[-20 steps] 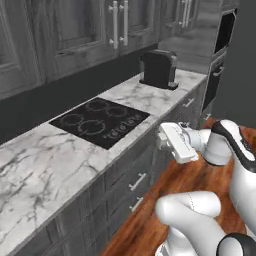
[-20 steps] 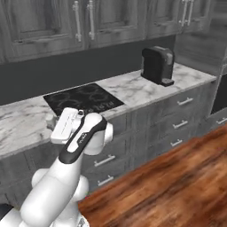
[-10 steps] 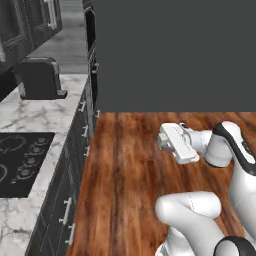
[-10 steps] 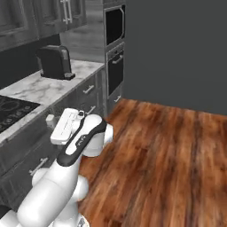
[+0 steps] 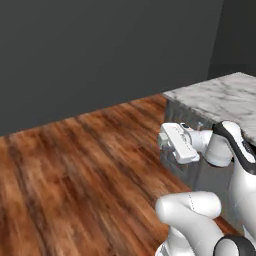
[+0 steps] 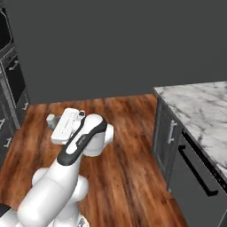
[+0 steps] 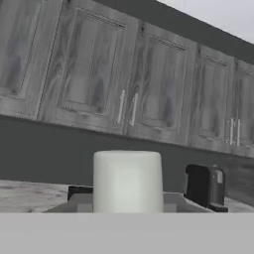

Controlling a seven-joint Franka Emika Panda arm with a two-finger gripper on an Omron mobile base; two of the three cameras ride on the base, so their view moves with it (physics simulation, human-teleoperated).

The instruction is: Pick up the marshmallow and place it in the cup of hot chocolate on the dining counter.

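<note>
Dark grey wall (image 5: 100, 55) ran across the back in both base views. Wood plank floor (image 5: 75, 170) lay in front of it.

Marble island surface (image 6: 199, 111) sat on the right: white top with grey veins over grey cabinets (image 6: 190, 168), with a light bar handle and a dark one on the fronts. In the left base view its corner (image 5: 220, 97) was just behind the arm's wrist. Nothing on the visible part of the top.

At the left edge of the right base view, a strip of dark cabinet fronts (image 6: 11, 88) with small handles.

White arm (image 6: 66, 177) stood over the floor beside the island, hand held out level at about surface height. Gripper (image 5: 162, 141) pointed away from the island in the left base view; in the right base view gripper (image 6: 52, 120) pointed toward the dark cabinets.

Hand view looked at a row of grey wall cabinets (image 7: 124, 79) with pale handles, a marble worktop (image 7: 30, 191) below, and a dark appliance (image 7: 204, 184) on it at right.

Marshmallow (image 7: 127, 181) sat bottom-centre of the hand view, a pale cream block close to the camera. Fingers were hidden by it and too small in the base views; can't tell whether they were open or closed on it.
</note>
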